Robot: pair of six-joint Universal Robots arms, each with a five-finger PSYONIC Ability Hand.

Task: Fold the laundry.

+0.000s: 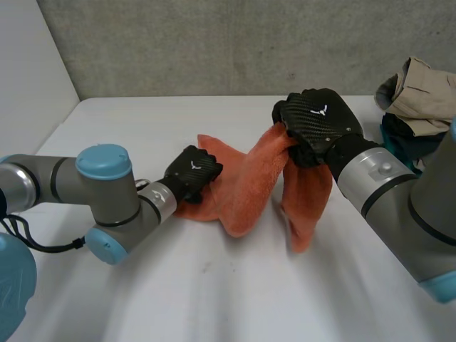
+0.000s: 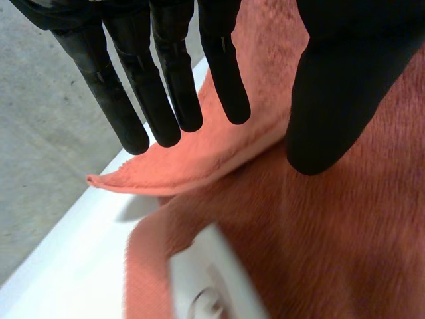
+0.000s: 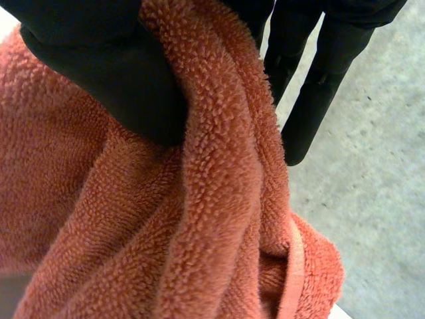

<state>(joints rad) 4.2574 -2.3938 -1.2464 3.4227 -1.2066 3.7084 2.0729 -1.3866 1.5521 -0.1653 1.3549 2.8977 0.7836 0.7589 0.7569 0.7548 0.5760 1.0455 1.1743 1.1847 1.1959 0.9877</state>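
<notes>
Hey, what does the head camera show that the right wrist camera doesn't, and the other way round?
Head view: the left hand on the towel where it lies low, the white table, and a pile of clothes at its far right corner. Right wrist view: the towel's hem up close. Both: the right hand pinching the bunched towel.

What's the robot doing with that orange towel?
It is folding laundry. The right hand pinches a bunch of the towel and holds it up off the table, so the cloth hangs down. The left hand is low at the towel's other end, its fingers straight, with an edge of the towel between fingers and thumb. More clothes lie in a pile beside the right arm.
</notes>
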